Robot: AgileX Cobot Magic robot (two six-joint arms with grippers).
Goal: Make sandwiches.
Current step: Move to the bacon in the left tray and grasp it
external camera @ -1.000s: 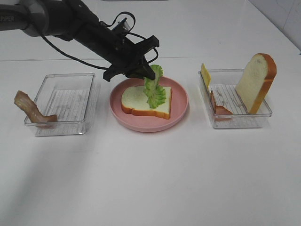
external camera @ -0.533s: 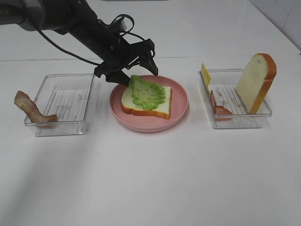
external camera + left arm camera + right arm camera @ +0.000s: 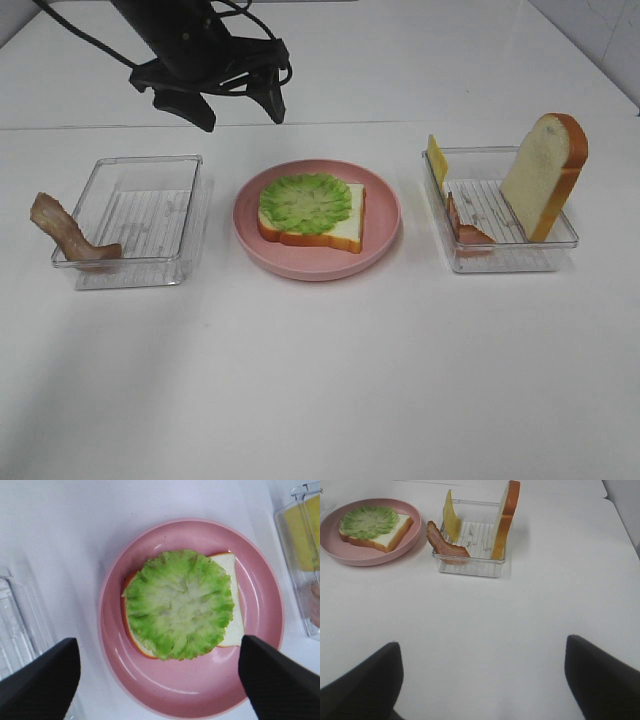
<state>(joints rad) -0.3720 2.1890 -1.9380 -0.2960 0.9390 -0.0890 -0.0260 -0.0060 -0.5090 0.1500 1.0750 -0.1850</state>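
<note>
A frilly green lettuce leaf (image 3: 305, 203) lies flat on a white bread slice (image 3: 325, 232) on the pink plate (image 3: 383, 215). My left gripper (image 3: 242, 115) hangs open and empty high above and behind the plate. Its wrist view looks straight down on the lettuce (image 3: 180, 605) between its black fingers (image 3: 40, 680). The right tray (image 3: 500, 255) holds an upright bread slice (image 3: 545, 175), a yellow cheese slice (image 3: 437, 160) and a bacon strip (image 3: 465, 228). My right gripper (image 3: 482, 642) is open over bare table, short of that tray (image 3: 470, 569); the exterior view does not show it.
A clear left tray (image 3: 140, 215) has a bacon strip (image 3: 65, 235) draped over its left rim. White table stretches in front of the plate and trays. In the right wrist view the plate (image 3: 370, 556) sits beside the tray's cheese (image 3: 451, 522) and bacon (image 3: 445, 545).
The left gripper opened and let go of the lettuce, which dropped from hanging upright to lying flat on the bread. The gripper then rose and drew back to the left.
</note>
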